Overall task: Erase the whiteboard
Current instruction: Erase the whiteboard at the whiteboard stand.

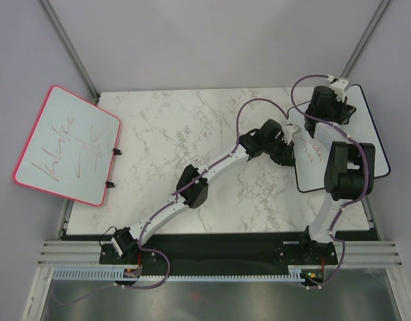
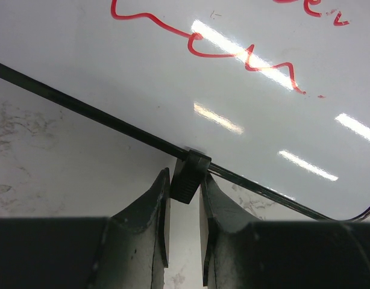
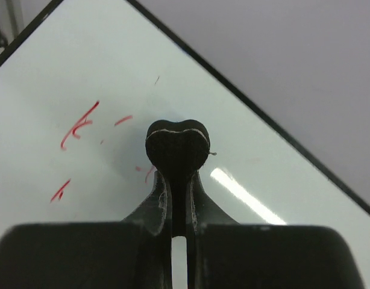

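Note:
The black-framed whiteboard [image 1: 311,172] lies at the table's right side, with orange-red handwriting [image 1: 311,148] on it. In the left wrist view its face [image 2: 173,66] carries red strokes, and a black tab [image 2: 188,176] sticks out from its thin frame. My left gripper [image 2: 185,182] is shut on that tab; from above it [image 1: 286,143] sits at the board's left edge. My right gripper [image 3: 179,176] is shut on a small black eraser [image 3: 177,146] held above the board's face [image 3: 263,162], beside faint red marks [image 3: 76,126]. From above it [image 1: 313,126] hovers over the board's upper part.
A pink-framed whiteboard [image 1: 68,144] with red scribbles overhangs the table's left edge. The marble table [image 1: 185,134] runs between the two boards. The black-framed board's right side overhangs the table's right edge. Grey walls and diagonal struts stand behind.

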Robot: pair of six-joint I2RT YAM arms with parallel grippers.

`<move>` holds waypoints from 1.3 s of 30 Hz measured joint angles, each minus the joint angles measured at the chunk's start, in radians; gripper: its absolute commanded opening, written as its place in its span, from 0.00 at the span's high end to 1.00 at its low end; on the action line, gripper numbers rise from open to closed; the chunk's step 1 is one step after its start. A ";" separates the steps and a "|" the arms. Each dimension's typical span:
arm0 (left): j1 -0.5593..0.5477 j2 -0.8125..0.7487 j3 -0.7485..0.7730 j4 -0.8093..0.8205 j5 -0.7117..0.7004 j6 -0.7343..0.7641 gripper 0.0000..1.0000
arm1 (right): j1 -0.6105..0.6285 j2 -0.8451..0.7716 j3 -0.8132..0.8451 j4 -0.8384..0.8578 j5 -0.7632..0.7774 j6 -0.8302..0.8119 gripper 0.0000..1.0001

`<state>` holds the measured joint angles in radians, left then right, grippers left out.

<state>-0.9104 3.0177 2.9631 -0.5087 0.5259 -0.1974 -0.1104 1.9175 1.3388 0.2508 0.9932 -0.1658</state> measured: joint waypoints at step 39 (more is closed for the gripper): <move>0.000 0.017 0.035 -0.015 0.000 0.000 0.98 | 0.059 0.327 0.455 -0.202 -0.135 0.032 1.00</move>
<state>-0.9108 3.0344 2.9986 -0.5240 0.5262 -0.1978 -0.0513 2.2440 1.7935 0.0490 0.8577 -0.1333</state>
